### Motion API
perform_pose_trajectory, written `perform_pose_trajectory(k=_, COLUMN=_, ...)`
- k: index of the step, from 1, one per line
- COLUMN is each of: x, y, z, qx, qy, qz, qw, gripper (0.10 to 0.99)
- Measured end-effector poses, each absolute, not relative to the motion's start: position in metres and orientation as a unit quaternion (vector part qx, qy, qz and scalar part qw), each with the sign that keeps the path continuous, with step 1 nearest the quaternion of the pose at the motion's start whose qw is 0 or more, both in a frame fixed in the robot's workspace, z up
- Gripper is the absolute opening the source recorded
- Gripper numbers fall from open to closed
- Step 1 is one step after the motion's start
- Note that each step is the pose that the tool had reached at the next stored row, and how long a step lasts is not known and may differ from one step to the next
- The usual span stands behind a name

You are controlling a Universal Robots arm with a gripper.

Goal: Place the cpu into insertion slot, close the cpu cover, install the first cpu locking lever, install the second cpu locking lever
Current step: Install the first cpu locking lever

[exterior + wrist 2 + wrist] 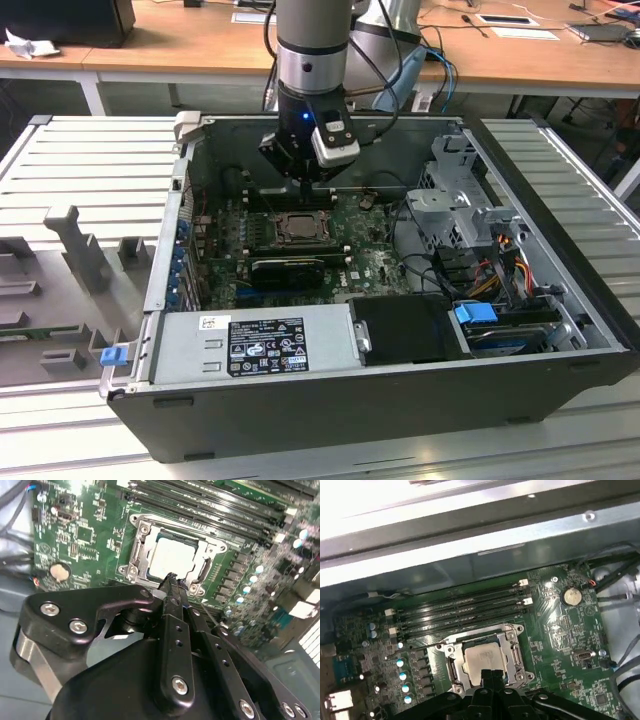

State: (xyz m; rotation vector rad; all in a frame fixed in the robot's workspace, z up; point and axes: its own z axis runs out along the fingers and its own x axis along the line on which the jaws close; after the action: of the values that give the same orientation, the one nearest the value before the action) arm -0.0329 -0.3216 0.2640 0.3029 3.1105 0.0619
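While the cpu sits in the insertion slot at the exterior view's centre, the jaws, pinched shut on nothing visible, hang directly above it in frame

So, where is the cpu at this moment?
In the first wrist view the cpu lies framed by the cpu cover on the green motherboard, between the long memory slots and the gripper.
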Motion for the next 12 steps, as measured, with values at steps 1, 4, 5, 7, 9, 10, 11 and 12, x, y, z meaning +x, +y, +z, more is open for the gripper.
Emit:
perform_pose_trajectory(k=1, x=-0.0329, y=-0.3216, z=0.2639, qx=0.078, qy=0.997, qz=0.02, qw=0.008, gripper=0.106)
perform_pose_trajectory(k=4, x=-0.0329, y=-0.3216, z=0.2636, qx=0.035, qy=0.999, qz=0.02, qw=0.007, gripper=0.106)
perform_pose_trajectory(k=5, x=-0.0329, y=-0.3216, z=0.2636, qx=0.029, qy=0.999, qz=0.02, qw=0.007, gripper=0.106)
perform_pose_trajectory(k=7, x=-0.0328, y=-0.3216, z=0.2636, qx=0.006, qy=1.0, qz=0.02, qw=0.006, gripper=0.106)
perform_pose_trajectory(k=9, x=-0.0328, y=-0.3216, z=0.2635, qx=-0.001, qy=1.0, qz=0.02, qw=0.006, gripper=0.106)
perform_pose_trajectory(k=10, x=-0.0328, y=-0.3216, z=0.2634, qx=-0.002, qy=1.0, qz=0.021, qw=0.006, gripper=0.106)
perform_pose_trajectory(k=11, x=-0.0333, y=-0.3216, z=0.2632, qx=-0.002, qy=1.0, qz=0.022, qw=0.006, gripper=0.106)
perform_pose_trajectory(k=12, x=-0.035, y=-0.3216, z=0.2631, qx=-0.003, qy=1.0, qz=0.022, qw=0.006, gripper=0.106)
